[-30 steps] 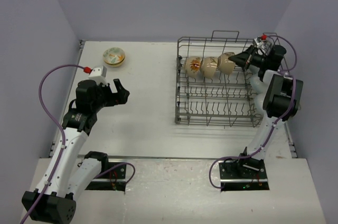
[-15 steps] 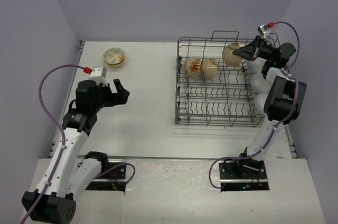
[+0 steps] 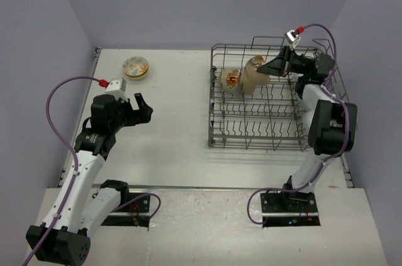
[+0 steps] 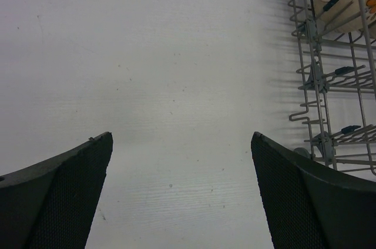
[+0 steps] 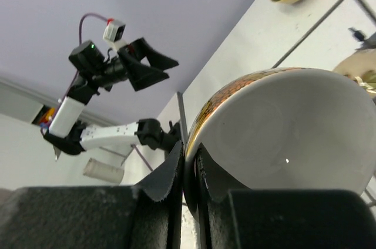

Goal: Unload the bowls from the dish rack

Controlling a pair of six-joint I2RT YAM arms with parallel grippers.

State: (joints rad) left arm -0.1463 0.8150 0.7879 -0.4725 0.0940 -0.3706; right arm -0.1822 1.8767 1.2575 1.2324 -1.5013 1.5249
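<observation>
Reaches leftward over the dish rack [image 3: 259, 131] with the right arm [image 3: 328, 125], forearm nearly level. Pinches a cream bowl [image 3: 255, 67] by its rim in the right gripper [image 3: 270, 66], raised above two more bowls [image 3: 230, 79] just below-left of the claw. Holds the left gripper [image 3: 142, 108] spread wide above the table [image 3: 176, 109], rack off to its right.

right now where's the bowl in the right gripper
Top view, right side: the cream ceramic bowl hangs in the right gripper over the far row of the grey wire dish rack.
</observation>
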